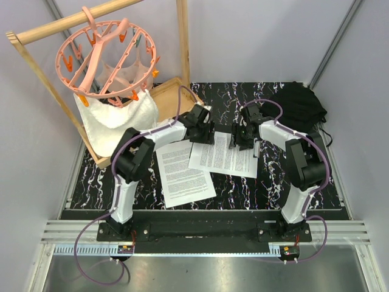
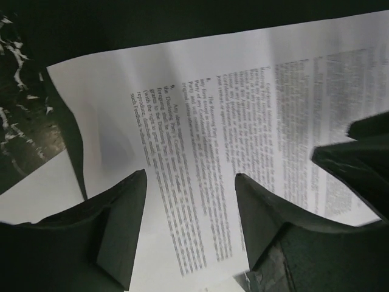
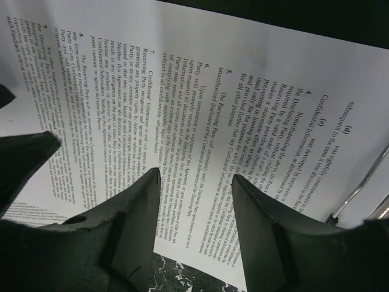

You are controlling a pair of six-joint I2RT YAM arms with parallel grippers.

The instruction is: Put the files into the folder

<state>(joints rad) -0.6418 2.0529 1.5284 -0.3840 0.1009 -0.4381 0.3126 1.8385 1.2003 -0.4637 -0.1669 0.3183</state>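
Two printed sheets make up the files point(image 1: 223, 159). From above, one lies under both grippers, and the other sits skewed toward the arm bases, their edges overlapping. The left gripper point(image 1: 203, 135) and right gripper point(image 1: 240, 139) hang side by side over that sheet's far edge.

The wrist and overhead views show the jaws. The left gripper's fingers point(image 2: 130, 225) stand apart with text visible through the gap, holding nothing, and the paper ahead of them bows upward. The right gripper is likewise spread over flat print.

The folder point(image 3: 304, 15) shows as plain black beyond the page ahead of the right gripper. Its silver clip point(image 3: 360, 190) is off to that gripper's right, and the overhead view shows it too.

Only the overhead view shows the white towel point(image 1: 118, 118), the pink peg hanger point(image 1: 106, 52) and the black bundle point(image 1: 301, 106).
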